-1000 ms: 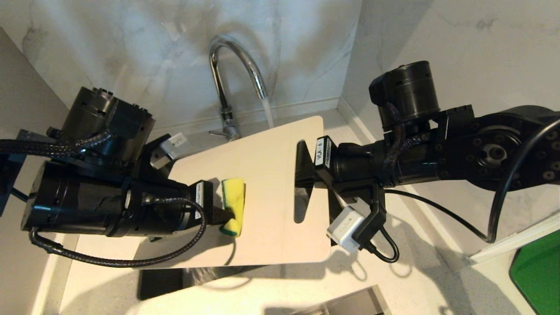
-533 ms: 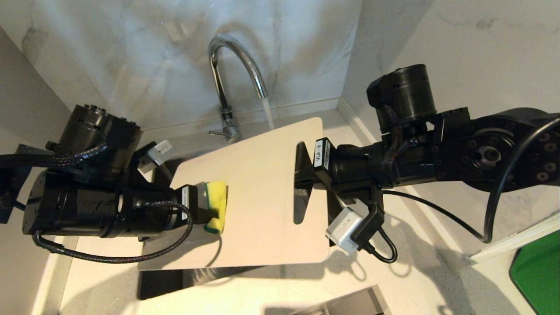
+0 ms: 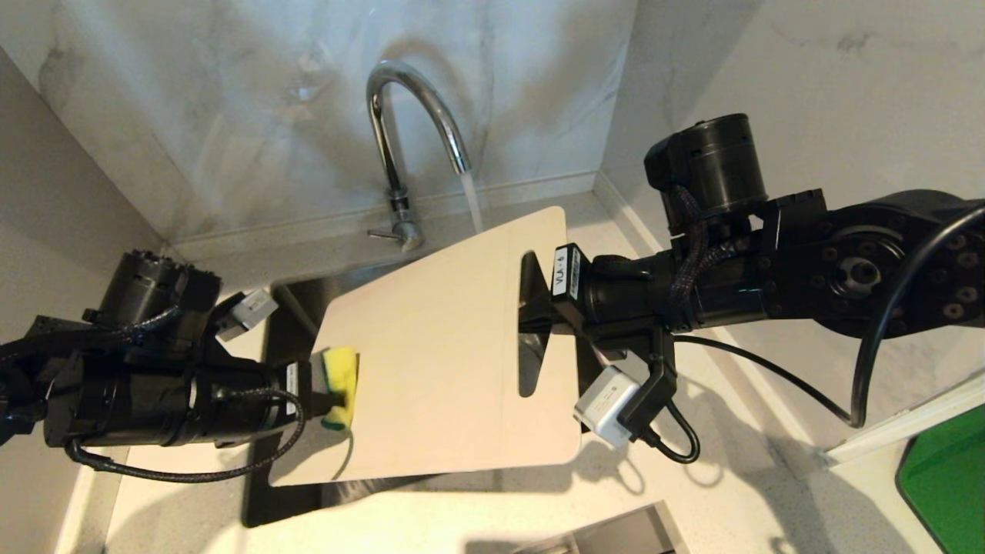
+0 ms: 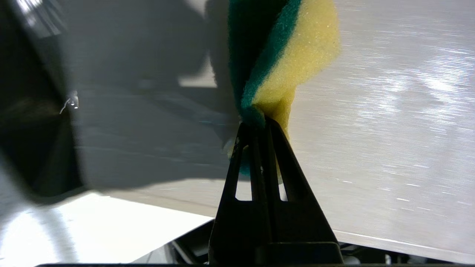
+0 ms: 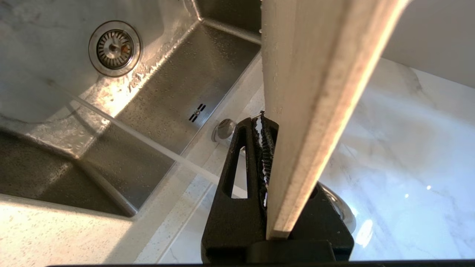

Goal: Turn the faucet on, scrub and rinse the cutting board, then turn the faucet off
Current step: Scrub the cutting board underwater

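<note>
The cream-white cutting board [image 3: 446,362] hangs tilted over the sink. My right gripper [image 3: 532,309] is shut on its slotted end, and the board's edge [image 5: 315,92] runs between the black fingers [image 5: 237,159]. My left gripper [image 3: 329,391] is shut on a yellow and green sponge [image 3: 342,375], which presses on the board near its left edge. In the left wrist view the sponge [image 4: 289,55] is pinched at the fingertips [image 4: 259,124] against the board [image 4: 386,141]. The chrome faucet [image 3: 405,108] stands behind, with water [image 3: 471,201] running from its spout past the board's far edge. Its lever [image 3: 382,233] sticks out at the base.
The steel sink [image 5: 174,89] with its drain [image 5: 114,47] lies under the board, and the water stream [image 5: 148,142] crosses it. Marble walls [image 3: 231,115] close in behind and to the right. A speckled counter [image 3: 739,462] surrounds the sink. A green object [image 3: 950,477] sits at the far right.
My left gripper has slid the sponge leftward across the board, from its middle to near its left edge. The right gripper and the board have stayed almost still. Water keeps running.
</note>
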